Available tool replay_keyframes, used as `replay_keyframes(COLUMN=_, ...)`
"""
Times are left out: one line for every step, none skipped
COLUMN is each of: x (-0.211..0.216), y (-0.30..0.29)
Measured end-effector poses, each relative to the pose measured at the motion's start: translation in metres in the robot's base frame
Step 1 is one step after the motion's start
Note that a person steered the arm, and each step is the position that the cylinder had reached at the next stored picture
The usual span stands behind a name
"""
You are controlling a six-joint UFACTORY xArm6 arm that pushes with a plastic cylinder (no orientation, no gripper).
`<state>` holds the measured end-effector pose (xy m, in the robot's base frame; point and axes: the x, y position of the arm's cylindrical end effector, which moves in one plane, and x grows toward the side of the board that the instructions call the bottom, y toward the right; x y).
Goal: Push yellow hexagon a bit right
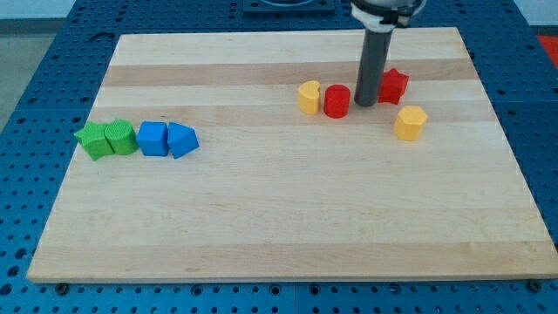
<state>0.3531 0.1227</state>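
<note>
The yellow hexagon (410,123) lies at the view's right, upper part of the wooden board (288,227). My tip (364,105) stands up-left of it, a small gap away, between the red cylinder (336,101) on its left and the red star (393,85) on its right. A yellow heart-shaped block (309,97) lies just left of the red cylinder.
At the view's left stands a row of blocks: a green star (91,140), a green block (120,138), a blue block (153,138) and a blue triangle (181,139). A blue perforated table (35,52) surrounds the board.
</note>
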Motion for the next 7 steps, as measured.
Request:
replay_keyframes(x=-0.014, y=0.039)
replay_keyframes(x=-0.015, y=0.046)
replay_keyframes(x=-0.012, y=0.002)
replay_keyframes(x=-0.003, y=-0.028)
replay_keyframes(x=0.021, y=-0.028)
replay_keyframes(x=0.052, y=-0.028)
replay_keyframes(x=0.076, y=-0.016)
